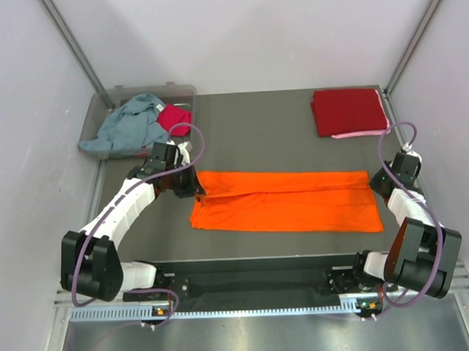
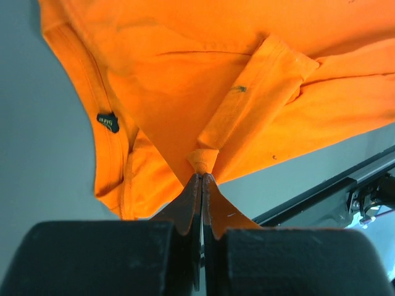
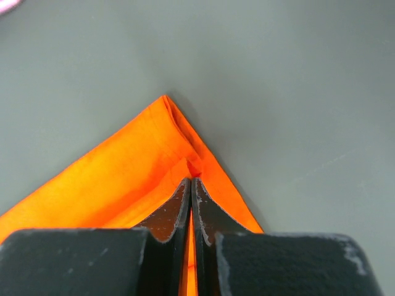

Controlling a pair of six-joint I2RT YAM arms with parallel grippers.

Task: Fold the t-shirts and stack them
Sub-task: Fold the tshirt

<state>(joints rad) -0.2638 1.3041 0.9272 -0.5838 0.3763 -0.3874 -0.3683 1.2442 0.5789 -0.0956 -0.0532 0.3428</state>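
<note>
The orange t-shirt (image 1: 285,201) lies flat on the tabletop (image 1: 263,120) as a long narrow band, its sides turned in lengthwise, stretched between your two hands. Your left hand (image 2: 202,179) is clenched on a pinch of cloth at the collar end, where the neck label (image 2: 107,121) shows just beyond its fingertips and to their left. Your right hand (image 3: 190,182) is clenched on the opposite end, its tips closed over the cloth just short of the folded corner. I judge this tee about half folded: the lengthwise fold looks done, but the crosswise fold, one end brought over the other, is not yet made, and the tee is not on the stack. Beyond your right hand, toward the far edge, a dark red t-shirt (image 1: 348,110) sits folded on top of a pink t-shirt (image 1: 360,132), of which only the near edge peeks out; those two look finished. Beyond your left hand, a grey-blue t-shirt (image 1: 129,125) and a magenta t-shirt (image 1: 175,116) lie crumpled in and over the clear bin (image 1: 181,90), unfolded, so both are left for you to fold and stack after this one.
</note>
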